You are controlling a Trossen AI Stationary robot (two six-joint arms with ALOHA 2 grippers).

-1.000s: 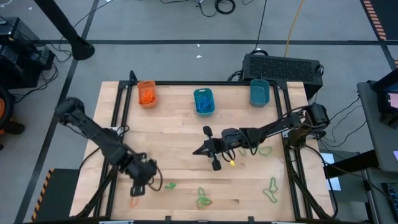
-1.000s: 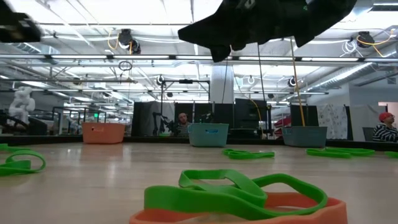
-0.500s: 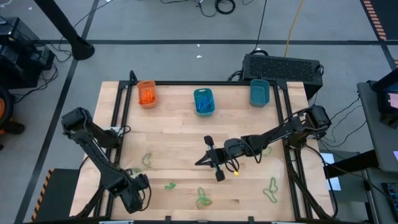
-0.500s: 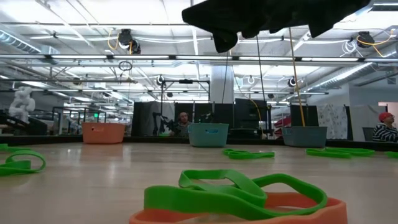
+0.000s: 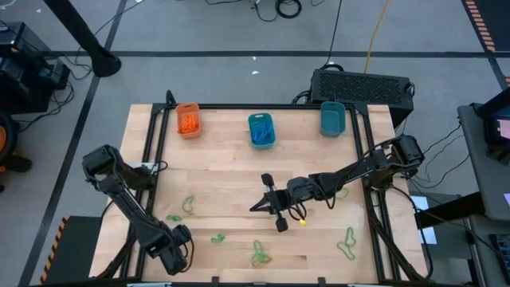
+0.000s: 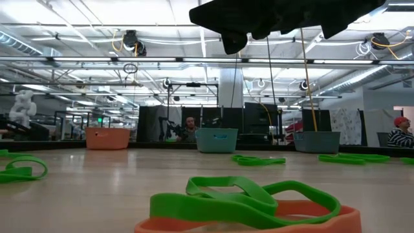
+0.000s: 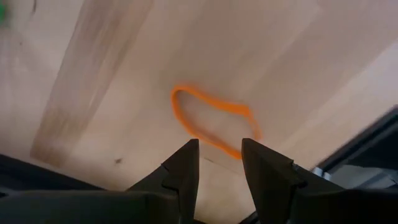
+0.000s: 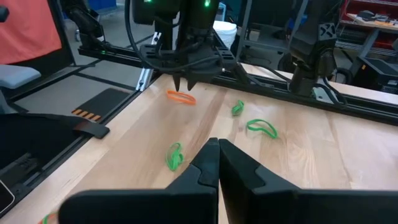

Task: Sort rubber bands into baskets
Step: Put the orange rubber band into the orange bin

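Near table edge: left gripper (image 7: 219,155) hangs over an orange rubber band (image 7: 211,121) lying flat on the wood by the table's corner; fingers parted a narrow gap, nothing between them, tips just above the band's edge. Seen from across the table, the same gripper (image 8: 186,79) points straight down at that band (image 8: 181,97).

Loose green bands (image 5: 260,253) scattered along the near side, more (image 5: 347,241) toward the left.

Mid-table: right gripper (image 5: 256,207) held above the wood, fingers (image 8: 205,163) pressed together, holding nothing.

Far edge: orange basket (image 5: 187,119) with orange bands, middle teal basket (image 5: 260,129) with blue bands, right teal basket (image 5: 332,119); contents there I cannot tell.
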